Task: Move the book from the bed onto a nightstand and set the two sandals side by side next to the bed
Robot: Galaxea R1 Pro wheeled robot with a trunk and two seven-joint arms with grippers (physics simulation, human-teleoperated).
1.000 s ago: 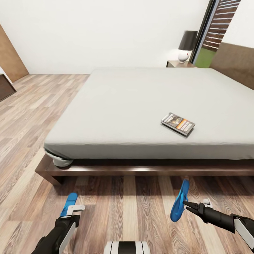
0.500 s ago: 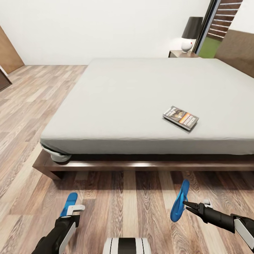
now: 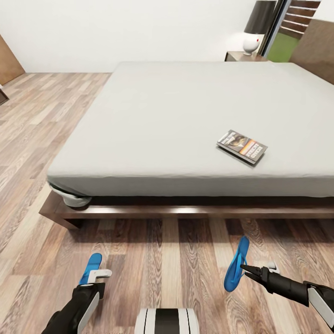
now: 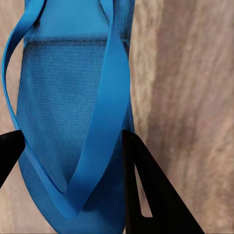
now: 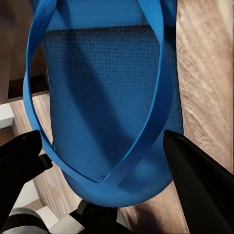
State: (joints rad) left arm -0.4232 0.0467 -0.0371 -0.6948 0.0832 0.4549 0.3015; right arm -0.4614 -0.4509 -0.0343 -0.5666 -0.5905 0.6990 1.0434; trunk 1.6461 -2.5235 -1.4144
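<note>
Both sandals are off the floor, one per arm. Left tool is clamped on the left sandal; in the left wrist view the sandal sits between the two dark fingers, strap side facing the camera. Right tool pinches the right sandal, which hangs on edge, long axis running toward the bed. In the right wrist view that sandal spans the gap between the fingers.

Key relation — the two sandals are well apart, roughly level with each other across the floor in front of the bed frame, both pointing toward the bed. To end side by side they need to close that gap sideways, then go flat; the right one likely needs a roll to land sole down.

Book lies flat on the mattress, near the front edge, on the right arm's side — nearer the right tool. Nightstand is at the far corner by the lamp, well away from the book.
</note>
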